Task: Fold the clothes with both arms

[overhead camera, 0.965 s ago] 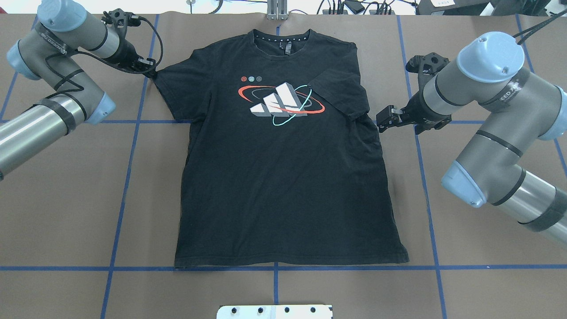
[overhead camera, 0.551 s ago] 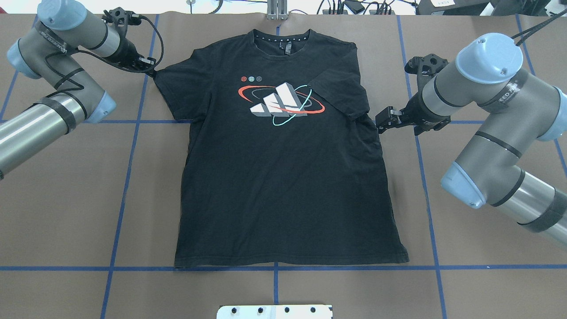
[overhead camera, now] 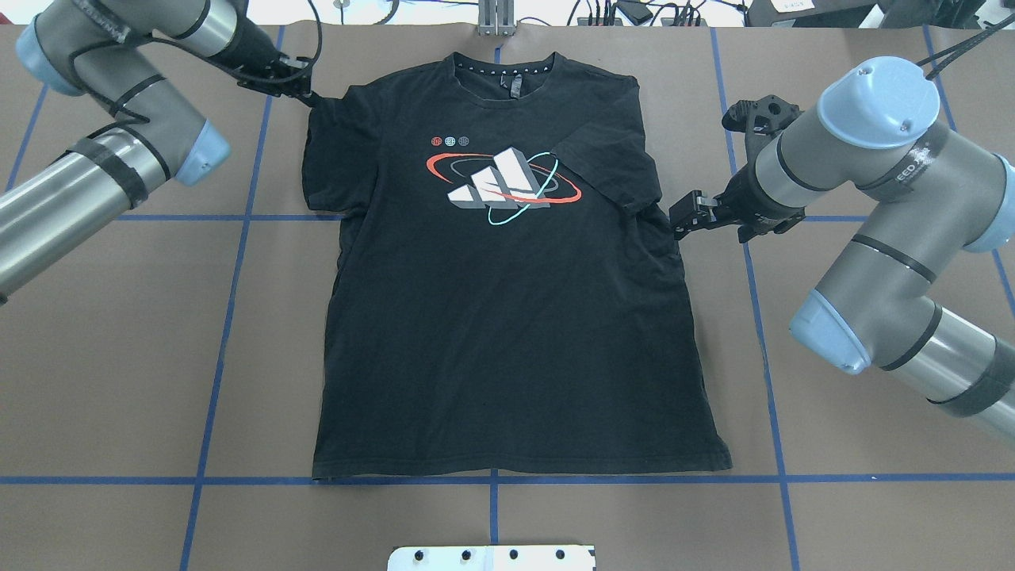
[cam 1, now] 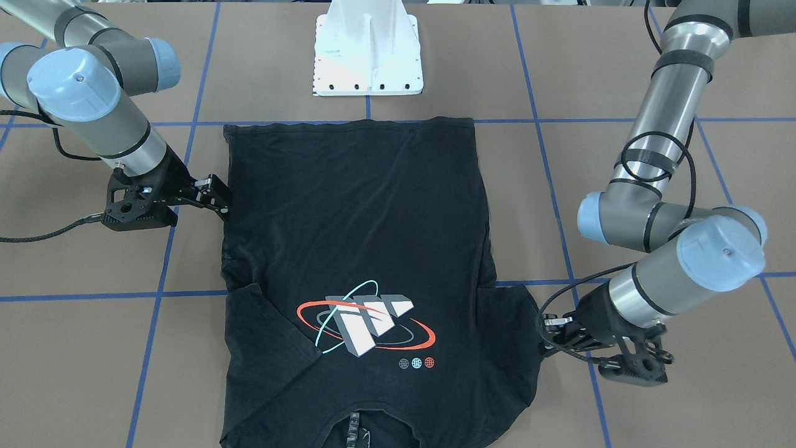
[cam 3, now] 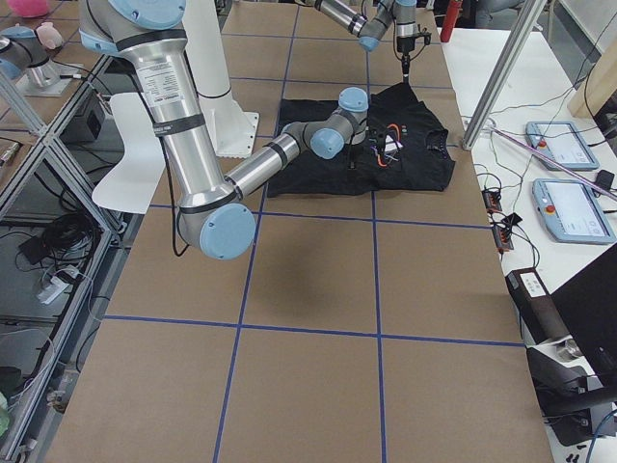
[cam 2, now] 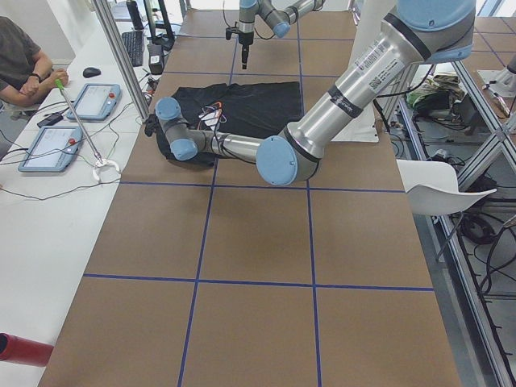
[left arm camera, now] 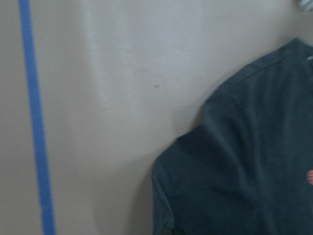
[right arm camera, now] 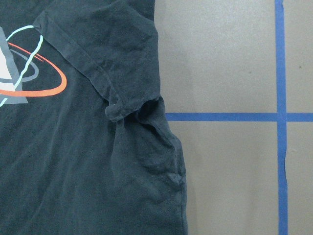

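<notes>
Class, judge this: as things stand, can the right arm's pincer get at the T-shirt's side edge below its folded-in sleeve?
Probably yes. The right pincer sits close beside that edge of the T-shirt, and nothing lies between them.

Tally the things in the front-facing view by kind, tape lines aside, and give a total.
T-shirt: 1
Robot arms: 2, the left arm and the right arm
White pedestal: 1
Total: 4
</notes>
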Controlling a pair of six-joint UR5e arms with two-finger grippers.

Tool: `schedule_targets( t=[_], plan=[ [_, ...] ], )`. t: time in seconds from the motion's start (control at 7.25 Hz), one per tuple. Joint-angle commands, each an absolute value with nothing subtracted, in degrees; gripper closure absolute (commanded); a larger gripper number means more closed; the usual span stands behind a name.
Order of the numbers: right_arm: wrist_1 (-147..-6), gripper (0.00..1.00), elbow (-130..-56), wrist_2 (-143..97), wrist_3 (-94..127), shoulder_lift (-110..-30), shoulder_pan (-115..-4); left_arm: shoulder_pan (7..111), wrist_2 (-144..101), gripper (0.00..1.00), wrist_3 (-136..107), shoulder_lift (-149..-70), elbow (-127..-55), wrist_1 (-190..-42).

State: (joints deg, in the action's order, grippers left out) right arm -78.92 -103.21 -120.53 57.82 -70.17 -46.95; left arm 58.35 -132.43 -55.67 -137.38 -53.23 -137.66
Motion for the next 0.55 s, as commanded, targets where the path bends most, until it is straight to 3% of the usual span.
schedule_targets(
  t=[0.0, 0.41],
  plan=[
    [-78.9, 0.0, -103.6, -120.6, 58.0, -70.1, -46.9, 54.3, -127.6, 1.0, -63.2, -142.8, -54.9, -131.5],
    [-78.9, 0.0, -103.9, -120.6, 58.0, -70.2, -46.9, 52.7, -120.7, 1.0, -66.2, -147.0, -49.4, -132.1]
  ],
)
